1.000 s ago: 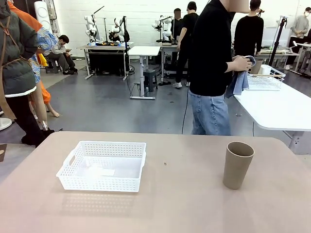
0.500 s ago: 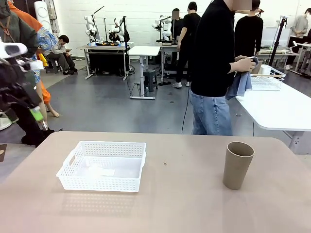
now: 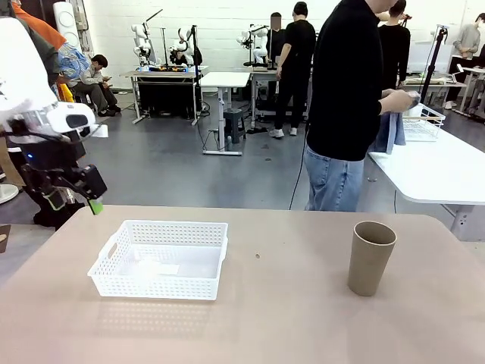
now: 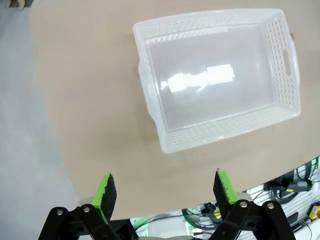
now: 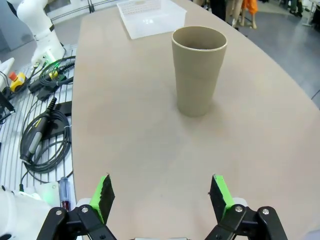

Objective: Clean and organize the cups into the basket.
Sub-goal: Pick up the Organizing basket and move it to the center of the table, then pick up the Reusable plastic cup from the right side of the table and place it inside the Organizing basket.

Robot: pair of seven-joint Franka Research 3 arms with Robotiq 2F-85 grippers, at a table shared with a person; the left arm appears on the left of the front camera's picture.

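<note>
A tan-brown cup [image 3: 370, 258] stands upright and alone on the right side of the tan table. The white lattice basket [image 3: 163, 284] sits left of centre with nothing in it. My left gripper [image 3: 74, 202] hangs open above the table's far left corner, up and to the left of the basket. From its wrist I look down on the basket [image 4: 220, 135] past my open left gripper [image 4: 164, 181]. My right gripper [image 5: 161, 186] is open above the table, the cup [image 5: 197, 75] a short way ahead of it and the basket [image 5: 150, 17] far beyond.
A person stands past the far edge, rubbing something with a blue cloth [image 3: 390, 129]. Beside them is a white table [image 3: 439, 163] with a wire rack [image 3: 420, 121]. Cables and a robot base [image 5: 45, 130] lie off the table's near edge.
My left arm has swung in from the left and come down toward the table's far left corner. The person has stepped a little to the right. Cup and basket have not moved.
</note>
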